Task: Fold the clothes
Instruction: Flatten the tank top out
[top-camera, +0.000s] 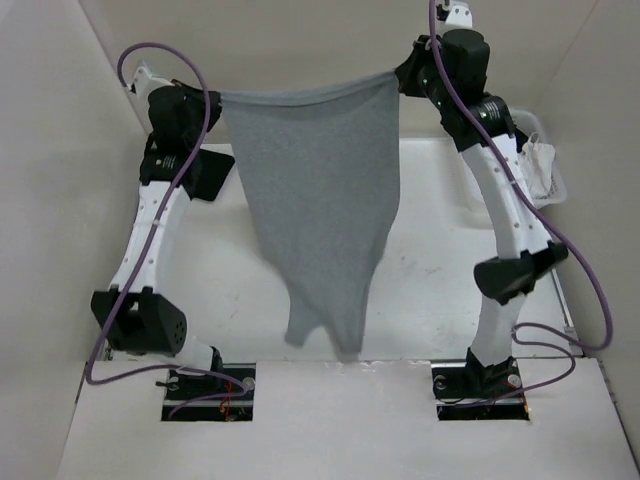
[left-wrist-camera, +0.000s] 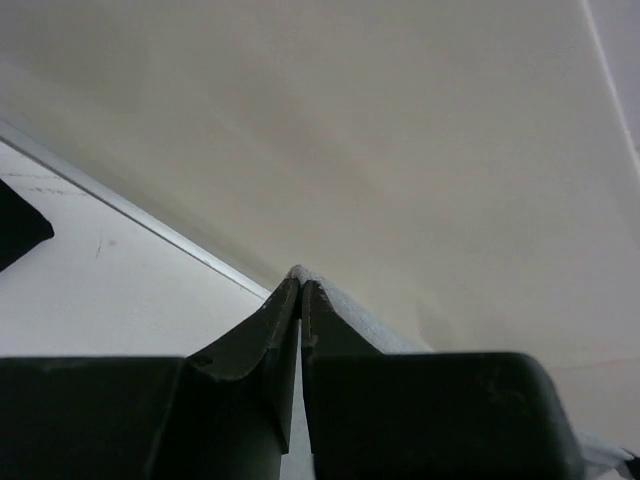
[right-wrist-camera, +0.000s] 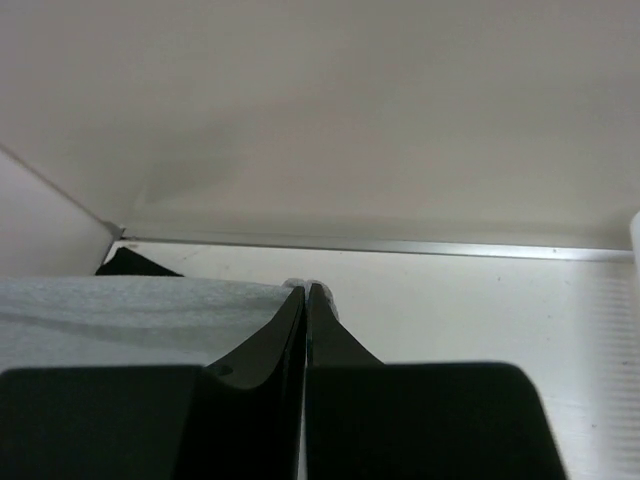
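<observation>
Over white table, grey tank top hangs.

Robotics lab, test cell: a white left arm and right arm stand bolted into cut-outs at the near edge of a bare white bench, with purple cables looping off their joints. Plain pale panels wall in the bench behind the left tool and right tool and on either side of them. A translucent plastic tub sits by the wall, right of the right tool.
</observation>
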